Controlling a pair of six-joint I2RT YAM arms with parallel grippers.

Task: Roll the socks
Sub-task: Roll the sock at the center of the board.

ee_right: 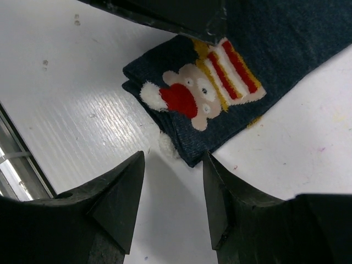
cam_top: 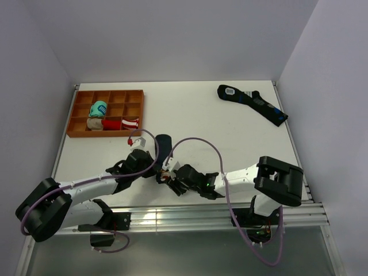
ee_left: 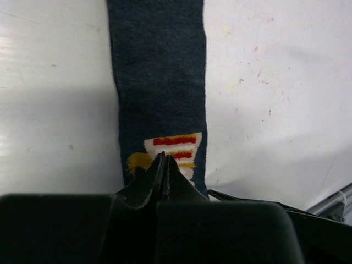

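Though walled in at left, far and right, offers broad bare table [cam_top: 201, 115] through the far middle and along the right side, between the arms and a long dark sock [cam_top: 253, 103] lying slantwise toward the far right corner. Ends at the near edge in a metal rail [cam_top: 190, 215], with both arm bases bolted there.

Tighter at the far left, beside an orange divided tray [cam_top: 142, 109] set close to the left edge. Holds a teal bundle [cam_top: 99, 108] in a middle-row cell, a beige bundle [cam_top: 95, 123] in the near row just beneath it, and a red-white bundle [cam_top: 123, 123] touching the beige one on its right.

Lying flat a little left of the table's middle, long axis running near to far: the socks [cam_top: 163, 144], dark navy, patch end toward the arms. Left pincer [ee_left: 164, 162] fully closed, tips together and set on the striped patch at that near end; cannot tell whether any fabric is pinched between them. Right pincer [ee_right: 171, 187] parted moderately, low over the table, aimed at the same end from the near right. Sock corner just ahead of its gap, just beside one fingertip, not gripped. Both pincers nearly meeting at the patch.
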